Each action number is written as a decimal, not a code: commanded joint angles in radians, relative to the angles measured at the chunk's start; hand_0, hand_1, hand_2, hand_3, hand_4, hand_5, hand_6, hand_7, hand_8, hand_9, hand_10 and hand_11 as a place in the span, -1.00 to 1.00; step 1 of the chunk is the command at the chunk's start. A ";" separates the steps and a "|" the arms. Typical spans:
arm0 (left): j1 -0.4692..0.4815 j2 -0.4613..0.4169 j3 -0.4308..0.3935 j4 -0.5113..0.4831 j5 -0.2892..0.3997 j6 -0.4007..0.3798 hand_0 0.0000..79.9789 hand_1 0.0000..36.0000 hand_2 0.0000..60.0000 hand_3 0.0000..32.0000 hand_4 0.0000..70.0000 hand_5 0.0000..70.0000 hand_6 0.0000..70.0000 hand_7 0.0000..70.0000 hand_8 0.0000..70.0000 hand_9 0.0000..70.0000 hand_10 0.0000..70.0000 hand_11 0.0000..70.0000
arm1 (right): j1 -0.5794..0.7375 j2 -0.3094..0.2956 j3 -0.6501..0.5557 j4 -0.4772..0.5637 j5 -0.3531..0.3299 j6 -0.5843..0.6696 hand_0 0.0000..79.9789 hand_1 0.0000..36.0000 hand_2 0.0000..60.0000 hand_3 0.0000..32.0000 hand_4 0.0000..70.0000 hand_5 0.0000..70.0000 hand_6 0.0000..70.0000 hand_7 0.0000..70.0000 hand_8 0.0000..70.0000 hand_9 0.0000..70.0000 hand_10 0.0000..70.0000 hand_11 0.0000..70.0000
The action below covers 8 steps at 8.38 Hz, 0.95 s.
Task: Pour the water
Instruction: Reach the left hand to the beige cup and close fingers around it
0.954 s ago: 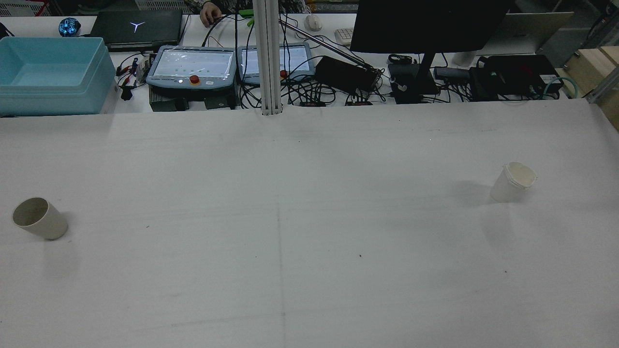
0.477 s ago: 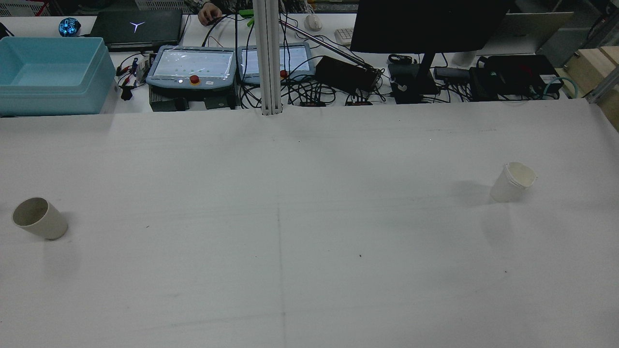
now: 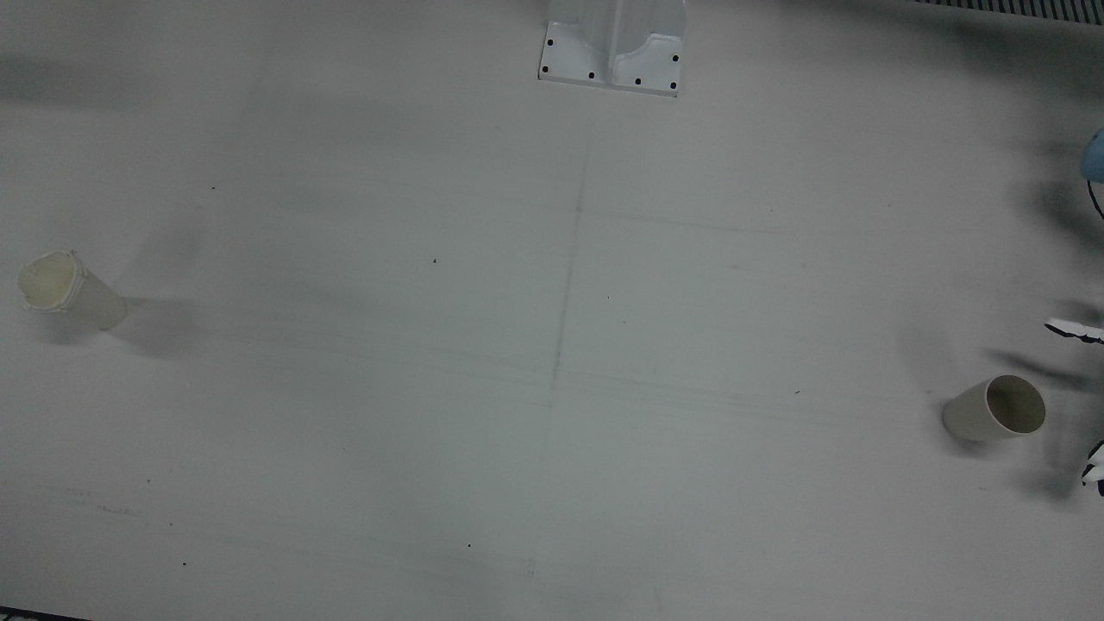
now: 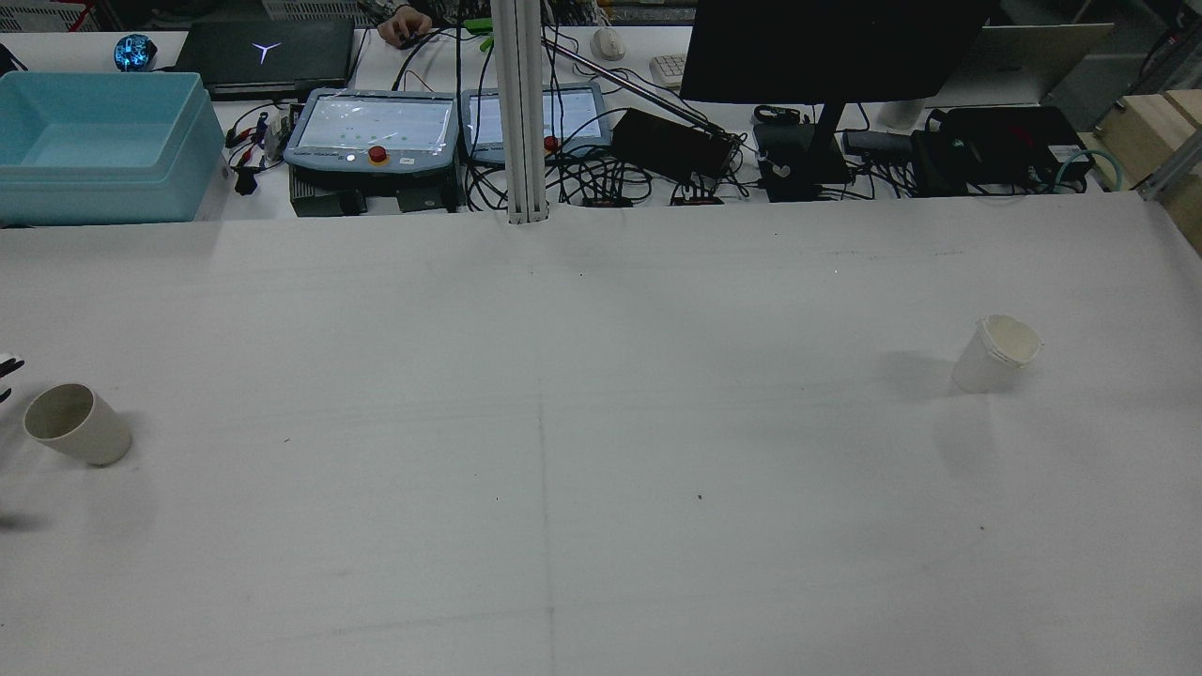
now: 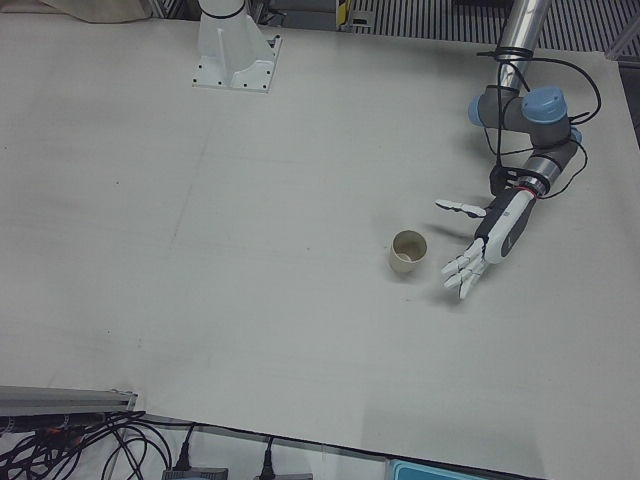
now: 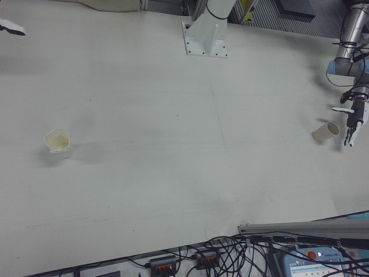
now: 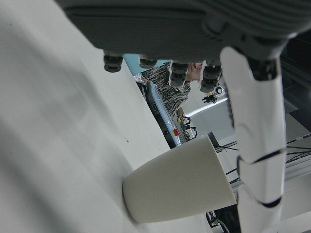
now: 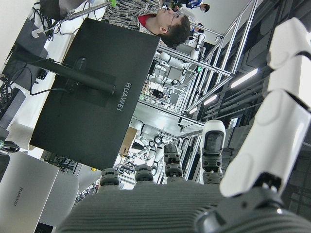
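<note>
Beige cup point(image 5: 407, 253) stands just beside the left hand point(image 5: 478, 250) — fingers spread, seemingly empty.

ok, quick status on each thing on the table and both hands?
Beige cup: upright on the table, free of any grip, nothing visible inside.
White cup: upright, alone at the far side, contents cannot be told.
Left hand: open, fingers spread, beside the beige cup, not touching it.
Right hand: fingers extended, holding nothing, away from the cups.
</note>
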 commanded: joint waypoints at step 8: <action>0.136 -0.124 0.001 0.108 -0.101 -0.003 0.43 0.13 -0.71 -0.33 -0.71 -0.69 -0.94 -0.56 -0.95 -0.95 -0.93 -0.83 | 0.003 -0.001 0.001 0.000 -0.005 0.000 0.16 -0.31 -0.53 -1.00 -0.79 0.89 -0.83 -0.57 -0.89 -0.84 -0.95 -0.89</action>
